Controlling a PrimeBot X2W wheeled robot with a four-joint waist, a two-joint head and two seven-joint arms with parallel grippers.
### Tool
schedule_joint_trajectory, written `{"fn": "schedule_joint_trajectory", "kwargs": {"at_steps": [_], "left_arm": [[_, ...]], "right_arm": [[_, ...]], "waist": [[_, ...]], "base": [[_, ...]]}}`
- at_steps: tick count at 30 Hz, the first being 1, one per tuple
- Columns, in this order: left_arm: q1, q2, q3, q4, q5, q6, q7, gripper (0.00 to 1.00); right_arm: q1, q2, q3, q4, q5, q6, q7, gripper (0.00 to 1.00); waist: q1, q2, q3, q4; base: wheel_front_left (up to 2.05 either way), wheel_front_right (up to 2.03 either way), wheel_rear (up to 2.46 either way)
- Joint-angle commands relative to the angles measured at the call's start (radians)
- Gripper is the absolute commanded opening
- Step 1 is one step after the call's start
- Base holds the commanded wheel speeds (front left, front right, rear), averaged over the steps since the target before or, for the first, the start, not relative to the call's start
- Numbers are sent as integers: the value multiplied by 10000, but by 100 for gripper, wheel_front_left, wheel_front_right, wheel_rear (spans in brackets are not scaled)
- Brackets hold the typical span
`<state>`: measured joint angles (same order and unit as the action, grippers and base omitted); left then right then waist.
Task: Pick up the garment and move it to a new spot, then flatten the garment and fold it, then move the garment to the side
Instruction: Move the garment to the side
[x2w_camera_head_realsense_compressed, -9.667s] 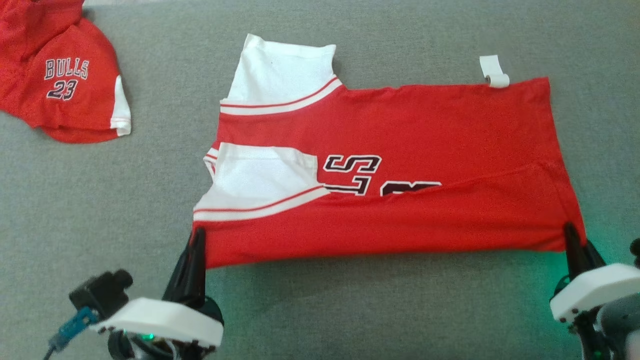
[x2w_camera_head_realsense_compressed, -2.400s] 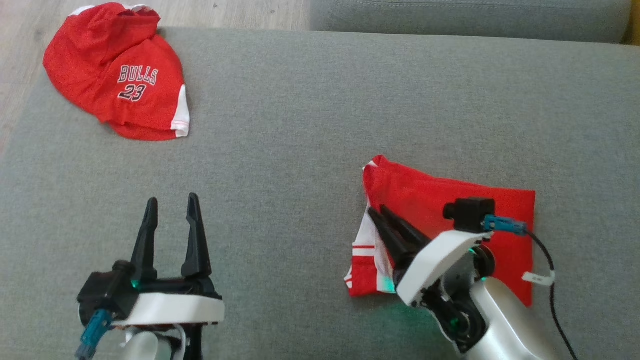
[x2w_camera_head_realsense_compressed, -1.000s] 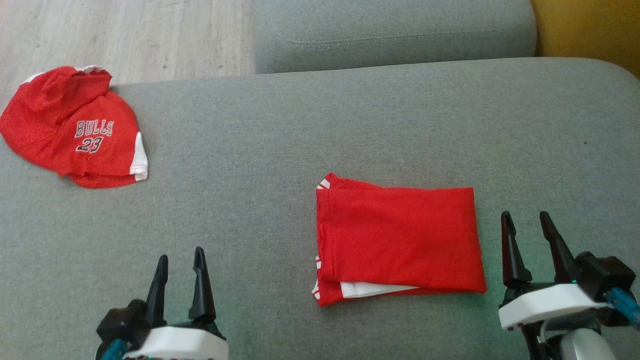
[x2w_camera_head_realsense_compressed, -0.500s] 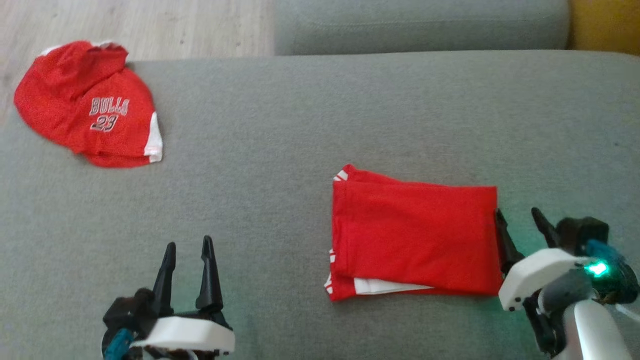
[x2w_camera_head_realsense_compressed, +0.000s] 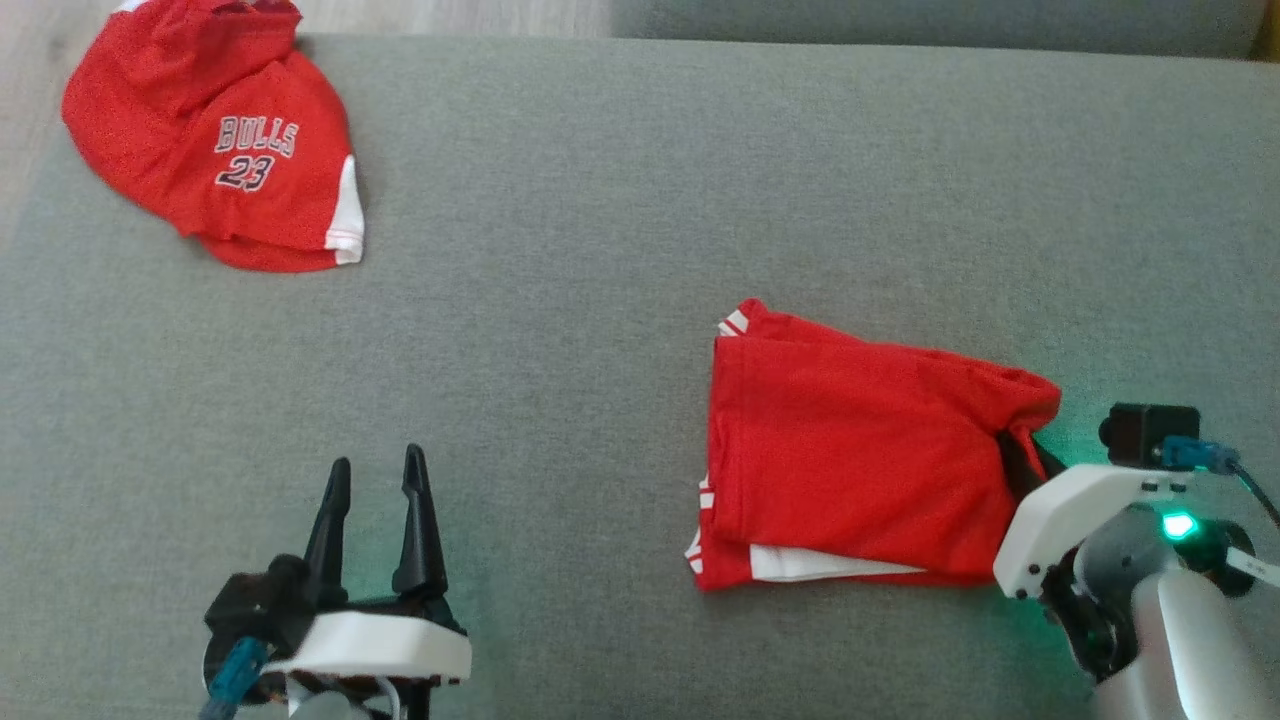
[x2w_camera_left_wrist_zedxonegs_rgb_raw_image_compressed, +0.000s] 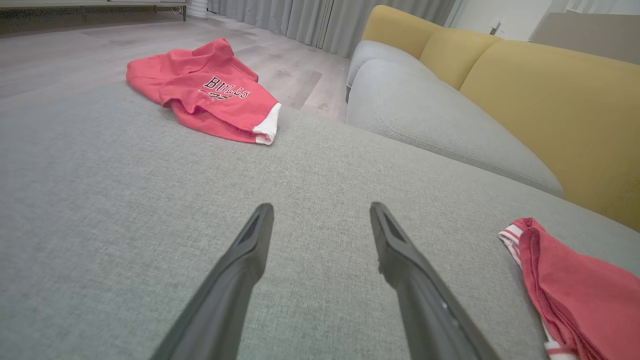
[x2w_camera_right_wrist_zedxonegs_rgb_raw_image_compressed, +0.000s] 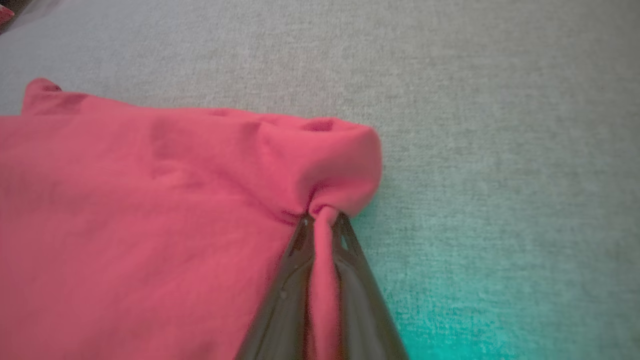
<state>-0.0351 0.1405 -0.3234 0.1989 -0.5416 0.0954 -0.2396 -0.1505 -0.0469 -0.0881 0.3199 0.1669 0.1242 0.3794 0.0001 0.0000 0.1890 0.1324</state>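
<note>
Right jaws: pinched shut on a tuck of red cloth at the 3 o'clock edge of the folded garment (x2w_camera_right_wrist_zedxonegs_rgb_raw_image_compressed: 150, 210); the fabric puckers up toward the grip.
Left jaws: spread wide and holding nothing, low at 7 o'clock in the head view, well apart from the folded garment.
Garment position: lying on the grey sofa seat (x2w_camera_head_realsense_compressed: 600, 250) at about 4 o'clock from the middle of the head view, a compact red rectangle with white striped trim peeking out at its 9 o'clock and 6 o'clock edges.
Done, as judged: the flattening and the folding look finished, since the layers sit stacked.
Left, as judged: moving it to the side; the grip is set, but most of the cloth rests on the seat.
Writing: none readable on the folded garment.
Writing elsewhere: "BULLS" over "23" on a second red garment (x2w_camera_head_realsense_compressed: 215, 140), crumpled at 10 o'clock near the seat's edge.
</note>
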Motion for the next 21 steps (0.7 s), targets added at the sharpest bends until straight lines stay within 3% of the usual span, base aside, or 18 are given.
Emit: {"fn": "schedule_joint_trajectory", "kwargs": {"at_steps": [1, 8, 17, 21], "left_arm": [[-433, 18, 328, -264, 176, -45, -112, 100], [-781, 196, 168, -541, 494, -47, -72, 100], [-1694, 635, -194, -1106, 1068, -73, 503, 100], [-1967, 821, -203, -1321, 1216, -13, 756, 100]], "right_arm": [[-346, -33, 126, -202, -45, 65, -71, 0], [-1483, -229, -708, -670, -608, 65, -801, 0], [-2820, -464, -1397, -658, -753, 65, -1297, 0], [-3137, -338, -1456, -469, -700, 65, -1555, 0]], "waist": [[-1, 0, 105, -113], [-1, 0, 717, -1274], [-1, 0, 2000, -3871], [-1, 0, 2391, -4586]], "base": [[0, 0, 0], [0, 0, 0], [0, 0, 0], [0, 0, 0]]}}
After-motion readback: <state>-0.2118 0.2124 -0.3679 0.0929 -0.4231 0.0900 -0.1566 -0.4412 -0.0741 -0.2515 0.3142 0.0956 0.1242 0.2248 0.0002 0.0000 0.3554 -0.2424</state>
